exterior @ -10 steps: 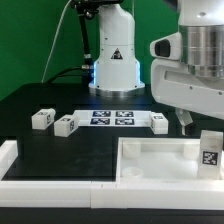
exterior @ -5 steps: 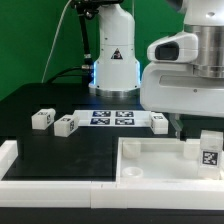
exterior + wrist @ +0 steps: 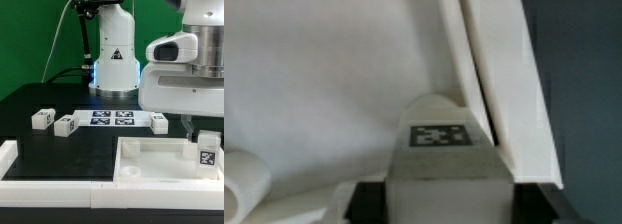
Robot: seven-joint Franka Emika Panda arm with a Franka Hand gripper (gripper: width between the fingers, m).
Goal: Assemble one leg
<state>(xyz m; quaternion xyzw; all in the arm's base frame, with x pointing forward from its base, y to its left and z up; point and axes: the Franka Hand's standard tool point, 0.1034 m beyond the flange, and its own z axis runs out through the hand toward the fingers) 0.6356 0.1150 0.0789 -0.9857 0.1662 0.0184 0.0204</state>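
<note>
Exterior view: gripper (image 3: 200, 128) clamped on leg (image 3: 206, 152), shifted slightly left versus a second ago — now over tray (image 3: 150, 160) corner, lining up for insertion.

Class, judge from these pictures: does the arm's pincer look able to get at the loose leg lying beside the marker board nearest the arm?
Probably not right away: the pincer seems closed on another leg over the tray. The loose leg itself lies uncovered on the table.
</note>
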